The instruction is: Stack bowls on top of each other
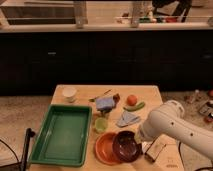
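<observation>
The bright orange bowl [104, 149] sits near the table's front edge. The dark maroon-brown bowl [126, 146] overlaps its right side; I cannot tell whether it rests on the orange bowl or is held just over it. My gripper [139, 136] is at the maroon bowl's right rim, at the end of the white arm [172, 125] that comes in from the right. The gripper's tips show below the arm.
A green tray [62, 134] lies at the left. A white cup [69, 93], a lime-green cup [101, 124], a blue block [105, 103], a grey-blue cloth [127, 118], an orange fruit [131, 100] and a green pod [135, 106] lie behind the bowls. A small packet [155, 150] lies under the arm.
</observation>
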